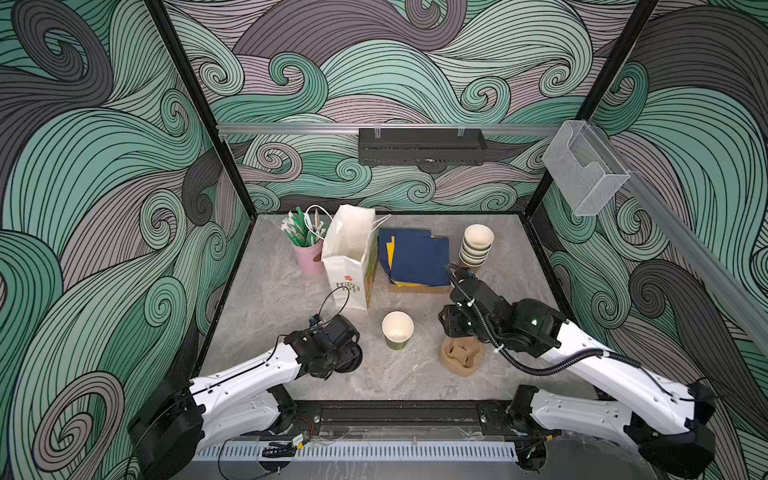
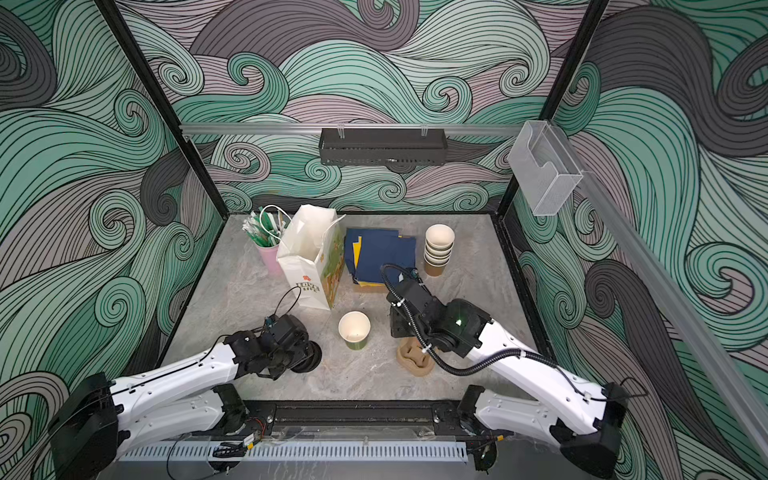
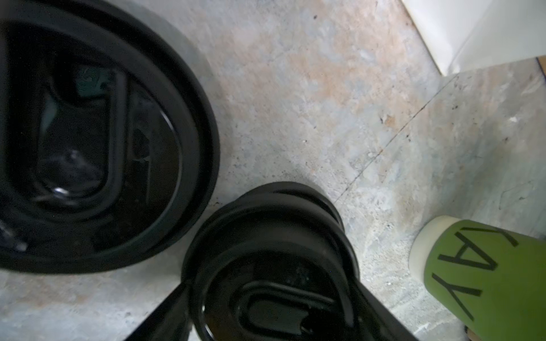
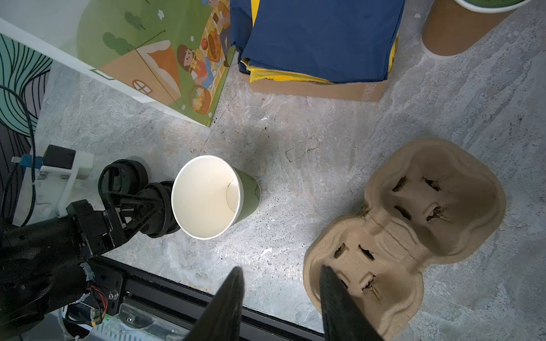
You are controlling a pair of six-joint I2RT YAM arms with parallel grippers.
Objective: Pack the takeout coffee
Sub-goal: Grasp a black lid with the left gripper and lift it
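Beside paper cup (image 1: 397, 330), left pincer (image 3: 270, 283) wide astride glossy black lids (image 3: 274, 236); right pincer (image 4: 280, 268) parted, empty.

A lidless cup (image 2: 354, 330) stands on the worktop (image 2: 374, 382) between black lids (image 2: 309, 360) and a pulp carrier (image 2: 412, 360).

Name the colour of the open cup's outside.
The cup is olive green outside, clearest in the left wrist view.
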